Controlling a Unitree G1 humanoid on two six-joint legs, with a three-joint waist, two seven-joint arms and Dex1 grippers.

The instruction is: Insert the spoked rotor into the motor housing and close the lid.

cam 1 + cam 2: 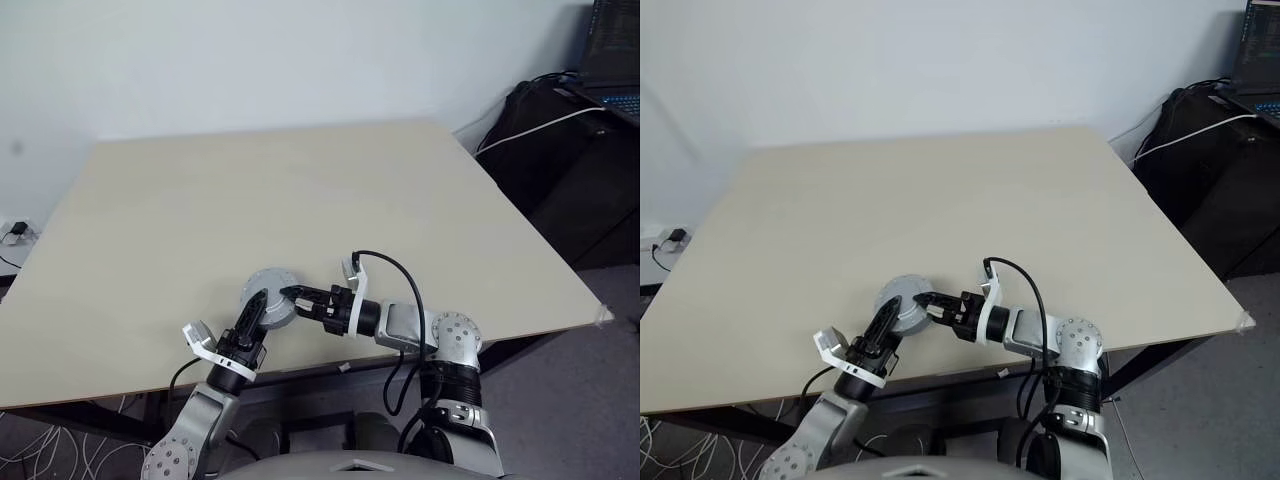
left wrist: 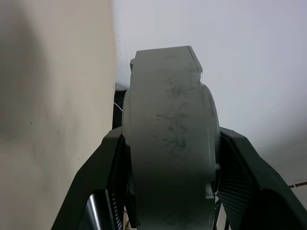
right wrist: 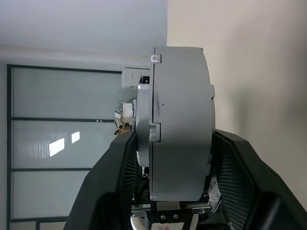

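Note:
A pale grey round unit [image 1: 272,296] hangs just above the table's front edge, plain grey lid face up. In the right wrist view it [image 3: 180,129] stands edge-on, a seam splitting it into a thin layer and a thick one, lid on motor housing. My left gripper [image 1: 258,306] is shut on its near-left rim, its fingers [image 2: 111,167] pressed on both faces. From the right, my right gripper [image 1: 291,297] is shut on the rim, its fingers [image 3: 232,167] flanking both layers. The spoked rotor is hidden.
The beige table [image 1: 300,180] stretches wide behind the grippers; its front edge lies directly under them. Dark bags and a white cable [image 1: 560,130] sit off the table's right side, with a laptop [image 1: 612,60] above them. Loose cables lie on the floor at lower left.

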